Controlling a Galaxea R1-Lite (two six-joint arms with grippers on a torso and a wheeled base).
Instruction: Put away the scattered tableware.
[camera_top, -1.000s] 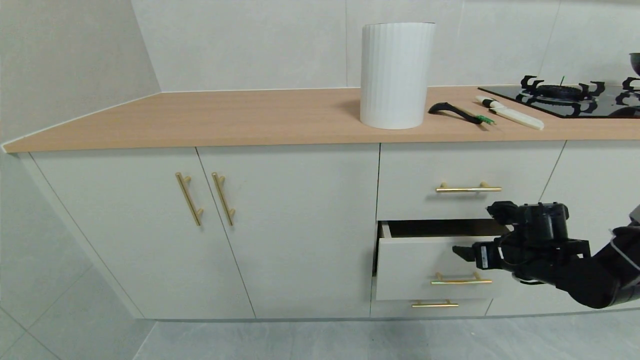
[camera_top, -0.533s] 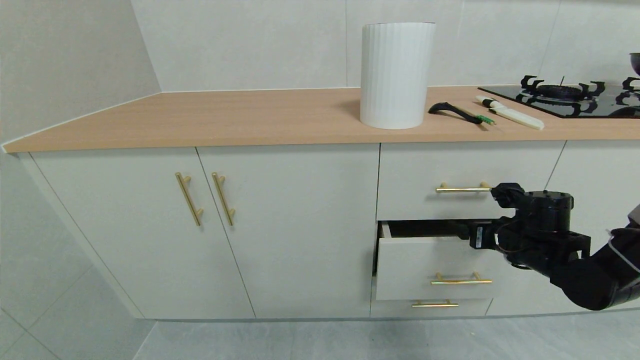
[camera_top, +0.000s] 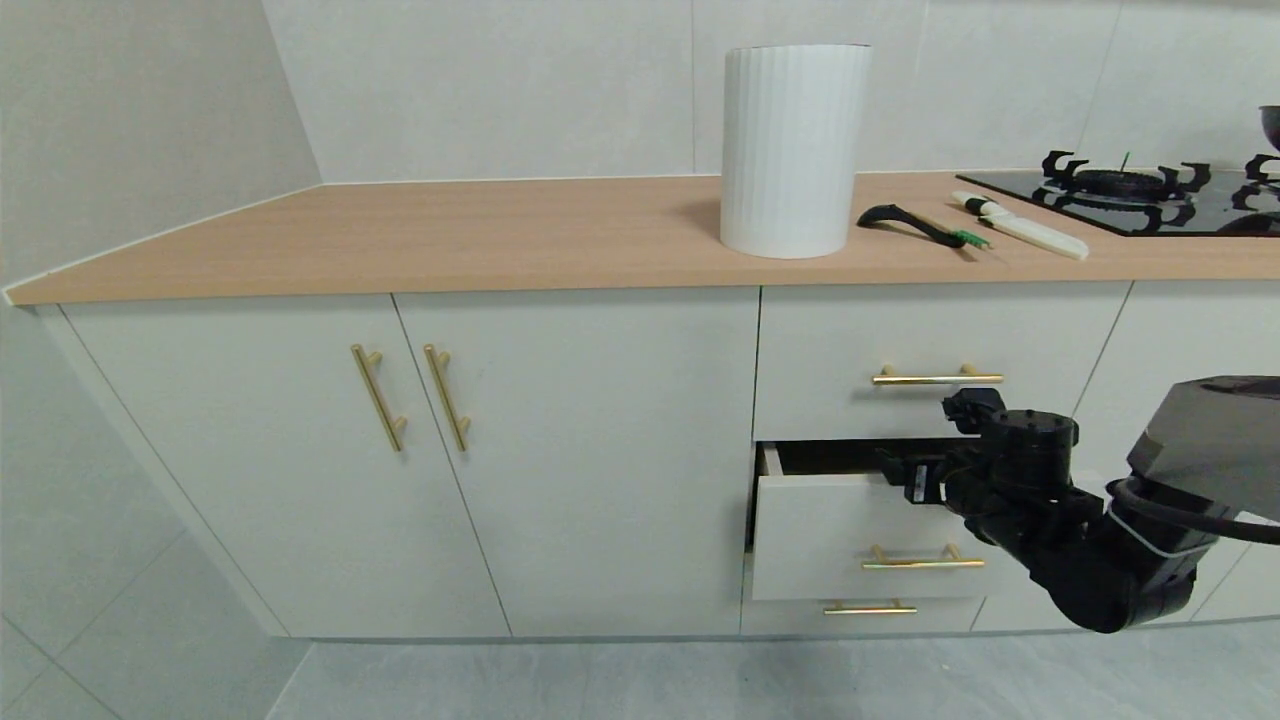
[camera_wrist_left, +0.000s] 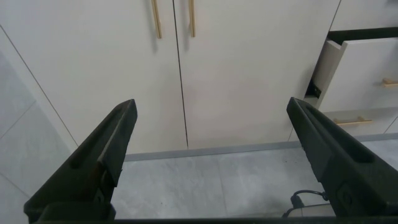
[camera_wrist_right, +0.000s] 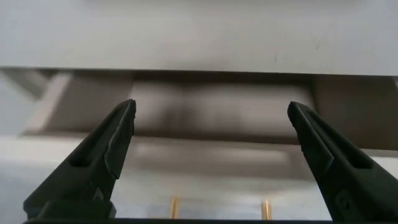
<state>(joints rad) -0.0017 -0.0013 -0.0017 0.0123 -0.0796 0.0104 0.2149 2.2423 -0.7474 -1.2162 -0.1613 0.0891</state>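
Observation:
A black spoon with a green-tipped handle (camera_top: 917, 225) and a white knife-like utensil (camera_top: 1020, 226) lie on the wooden counter (camera_top: 500, 235), to the right of a tall white ribbed canister (camera_top: 792, 150). Below them the middle drawer (camera_top: 860, 535) is pulled partly out, showing a dark gap (camera_top: 840, 457) at its top. My right gripper (camera_top: 897, 471) is open at the drawer's upper edge, pointing into that gap (camera_wrist_right: 211, 102), with nothing between its fingers (camera_wrist_right: 112, 149). My left gripper (camera_wrist_left: 211, 109) is open and empty, low down and facing the cabinet doors (camera_wrist_left: 180, 68).
A black gas hob (camera_top: 1130, 195) sits at the counter's right end. Gold bar handles mark the double doors (camera_top: 378, 397), the top drawer (camera_top: 936, 377) and the bottom drawer (camera_top: 870, 607). Grey tiled floor (camera_top: 500, 680) runs in front; a wall closes the left side.
My right gripper shifted left and toward the opening. The drawer and the counter items stayed put.

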